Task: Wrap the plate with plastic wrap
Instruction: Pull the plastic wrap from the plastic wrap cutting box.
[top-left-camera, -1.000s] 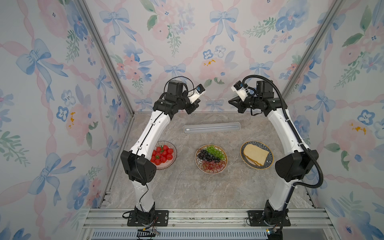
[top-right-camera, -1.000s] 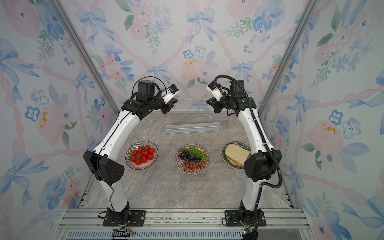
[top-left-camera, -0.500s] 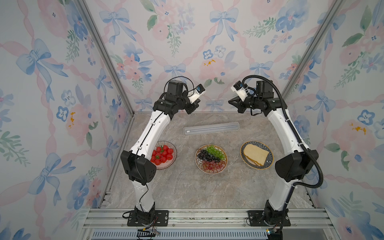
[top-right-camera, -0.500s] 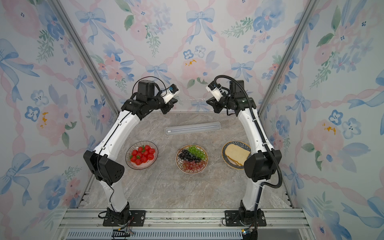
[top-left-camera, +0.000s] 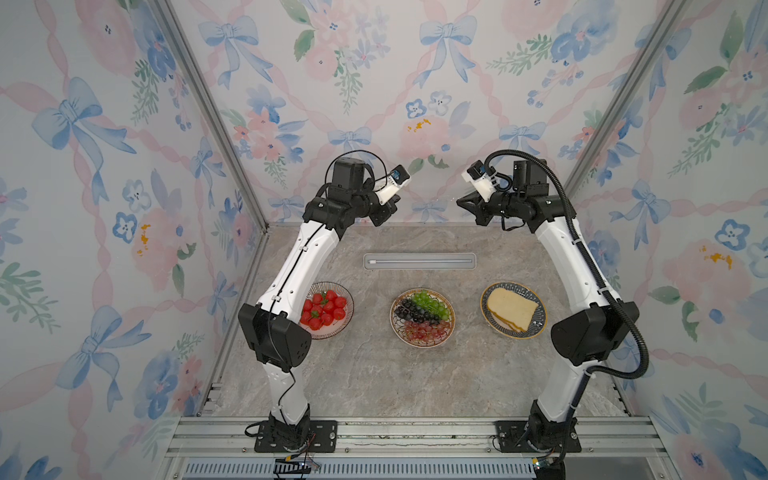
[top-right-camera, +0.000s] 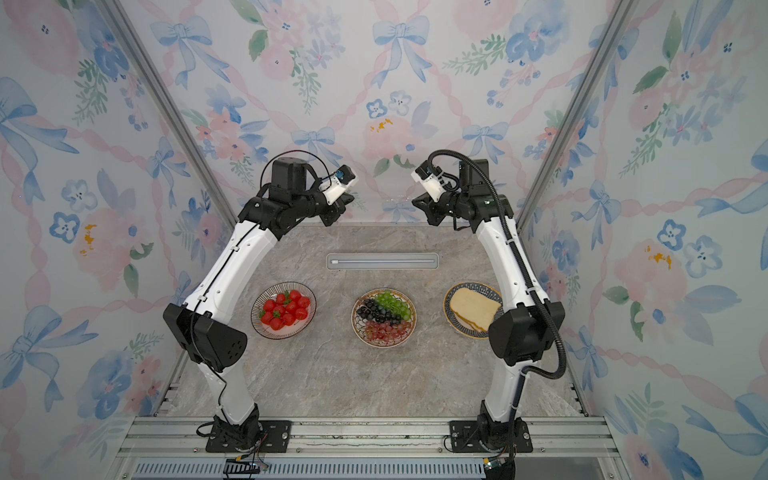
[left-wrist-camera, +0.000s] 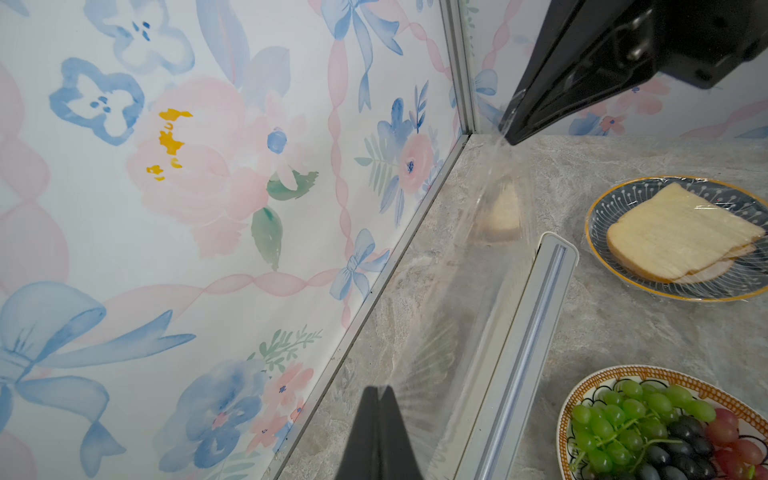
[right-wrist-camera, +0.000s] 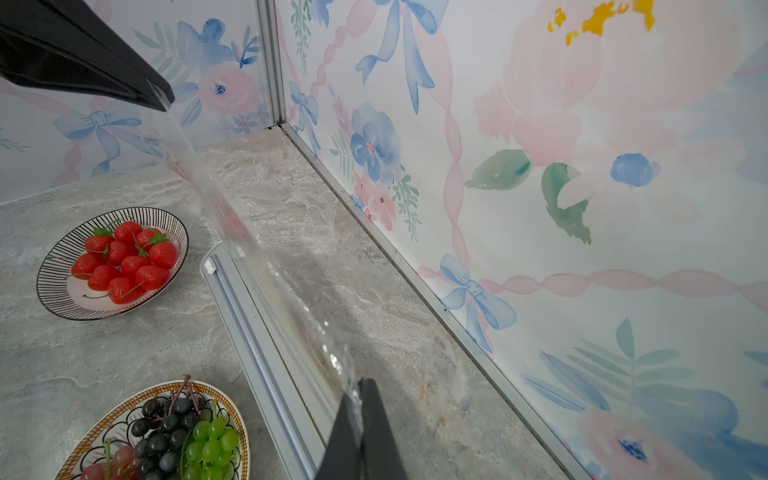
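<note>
While both arms stand raised close to the flowered back wall (top-left-camera: 415, 104), the left end effector (top-left-camera: 388, 208) is clenched on one upper corner of the plastic wrap (left-wrist-camera: 469, 291) and the right end effector (top-left-camera: 462, 203) is clenched on the other. Each wrist view shows black fingertips (left-wrist-camera: 368, 424) pressed together with film pinched between them. The wrap is a clear, glossy sheet stretched between the two end effectors, high above the desk (top-left-camera: 374, 374). It seems to run down to the far side of the long narrow box (top-left-camera: 419, 262), which lies flat on the desk beneath them, parallel to the back wall. In both top views the film is almost invisible, no more than a faint glint between the end effectors.

Three plates sit in a row on the near side of the box, well apart from one another. The strawberry plate (top-left-camera: 332, 286) is on the left arm's side, and that arm partly hides it in a top view. The grape plate (top-left-camera: 422, 344) is in the middle, in line with the box. The bread plate (top-left-camera: 538, 324) is on the right arm's side. In the left wrist view, crinkled film lies over the bread plate's rim and slices. Whether the grape plate is covered I cannot tell
</note>
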